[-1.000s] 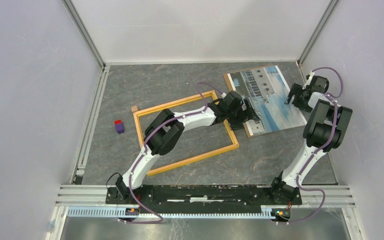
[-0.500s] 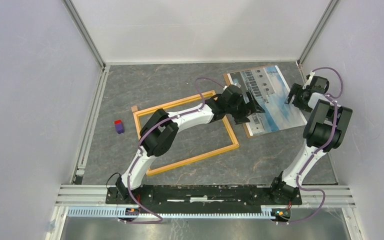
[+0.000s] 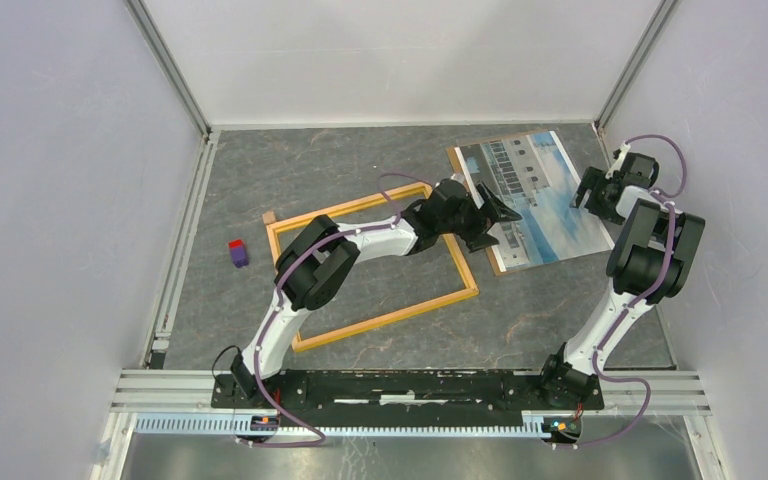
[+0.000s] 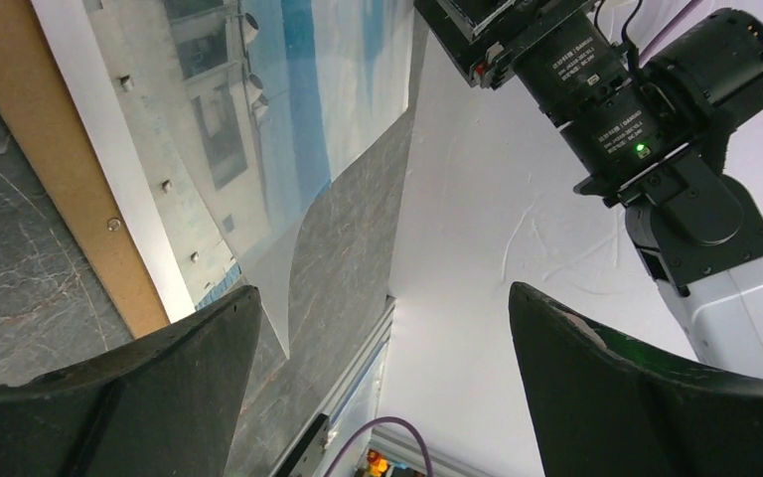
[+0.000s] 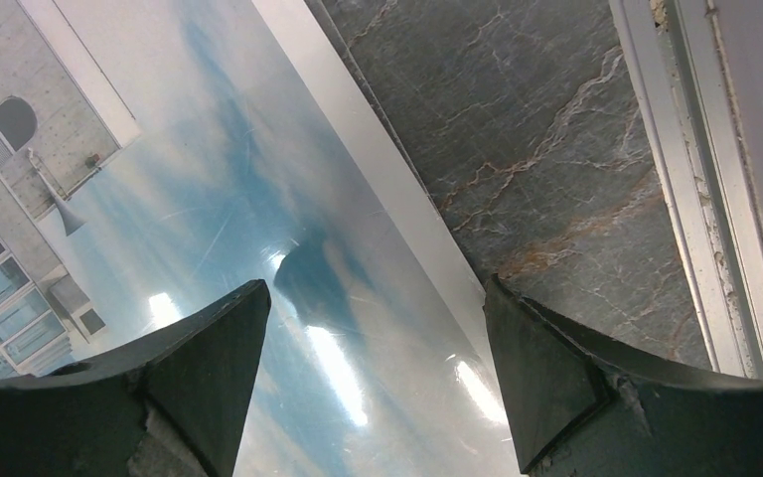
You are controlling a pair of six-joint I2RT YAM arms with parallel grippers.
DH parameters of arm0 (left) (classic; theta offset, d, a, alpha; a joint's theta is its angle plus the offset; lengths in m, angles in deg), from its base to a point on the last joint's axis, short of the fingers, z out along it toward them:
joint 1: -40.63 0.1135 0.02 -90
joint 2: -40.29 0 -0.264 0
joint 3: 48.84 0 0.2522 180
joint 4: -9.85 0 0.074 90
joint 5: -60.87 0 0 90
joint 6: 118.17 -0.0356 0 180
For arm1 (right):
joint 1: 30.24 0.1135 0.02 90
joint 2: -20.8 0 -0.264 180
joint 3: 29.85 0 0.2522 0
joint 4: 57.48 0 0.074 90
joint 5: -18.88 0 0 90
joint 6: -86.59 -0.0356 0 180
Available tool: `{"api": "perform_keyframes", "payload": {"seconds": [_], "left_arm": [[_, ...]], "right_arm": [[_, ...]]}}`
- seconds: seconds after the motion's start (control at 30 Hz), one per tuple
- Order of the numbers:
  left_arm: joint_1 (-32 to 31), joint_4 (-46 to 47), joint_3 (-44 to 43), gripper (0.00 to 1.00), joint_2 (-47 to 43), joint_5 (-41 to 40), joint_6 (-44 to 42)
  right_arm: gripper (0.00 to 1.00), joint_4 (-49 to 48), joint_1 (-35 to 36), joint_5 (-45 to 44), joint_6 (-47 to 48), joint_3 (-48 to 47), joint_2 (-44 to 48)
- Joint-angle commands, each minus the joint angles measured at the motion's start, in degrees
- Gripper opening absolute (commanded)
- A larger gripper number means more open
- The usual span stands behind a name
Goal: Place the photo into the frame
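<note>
The photo (image 3: 550, 195), a pale building under blue sky, lies flat at the back right on a brown backing board (image 3: 496, 263). The orange-yellow wooden frame (image 3: 390, 320) lies empty at the table's middle, left of the photo. My left gripper (image 3: 501, 208) hovers open over the photo's left edge, tilted up. In the left wrist view its jaws (image 4: 382, 328) hold nothing, with the photo (image 4: 258, 119) and board (image 4: 50, 169) beyond them. My right gripper (image 3: 588, 195) stands open over the photo's right edge; its jaws (image 5: 373, 308) straddle the glossy print (image 5: 258, 199) and hold nothing.
A clear sheet's corner (image 4: 283, 298) sticks out past the photo onto the table. A small purple and red block (image 3: 238, 252) sits left of the frame. A small brown piece (image 3: 269, 216) lies at the frame's far left corner. White walls and metal rails (image 5: 686, 199) close in the table.
My left gripper has lifted and turned upward over the photo's left edge, shifting slightly toward the back. The right arm, the photo and the frame have not moved.
</note>
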Motion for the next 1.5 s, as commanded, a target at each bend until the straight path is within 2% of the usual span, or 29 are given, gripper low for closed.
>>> {"api": "perform_keyframes", "payload": {"seconds": [0.0,0.2,0.47,0.63,0.73,0.87,1.0,1.13,1.23,1.47], "left_arm": [[-0.2,9.8,1.9,0.99,-0.6,-1.4,6.8],[-0.2,6.7,3.7,1.0,-0.7,-2.9,7.9],[-0.2,11.5,4.5,0.99,2.0,-3.4,10.8],[-0.2,14.6,5.9,0.94,3.1,-4.4,13.9],[-0.3,11.1,6.2,0.91,2.1,-5.3,11.7],[-0.5,4.9,6.6,0.93,1.2,-7.3,9.1],[-0.6,7.2,7.0,0.9,2.4,-7.3,9.7],[-0.5,16.4,7.8,0.85,3.4,-7.4,9.8],[-0.5,18.5,8.1,0.82,3.4,-7.0,8.9],[-0.5,20.9,10.1,0.82,0.5,-5.4,-2.2]], "right_arm": [[0.85,3.6,0.5,3.6,-1.0,2.0,-0.7],[0.85,3.6,0.5,3.6,-1.0,2.0,-0.8],[0.85,3.1,0.5,3.8,-1.2,2.5,-0.7],[0.85,3.1,0.5,3.8,-1.1,2.5,-0.8],[0.85,3.2,0.5,4.0,-1.2,2.4,-0.9],[0.85,3.1,0.5,4.1,-1.3,2.4,-0.7],[0.85,3.0,0.5,4.3,-1.3,2.5,-0.8],[0.85,3.1,0.5,4.4,-1.3,2.5,-0.9],[0.85,3.1,0.5,4.6,-1.3,2.5,-0.9],[0.85,3.1,0.5,4.5,-1.2,2.5,-0.8]]}}
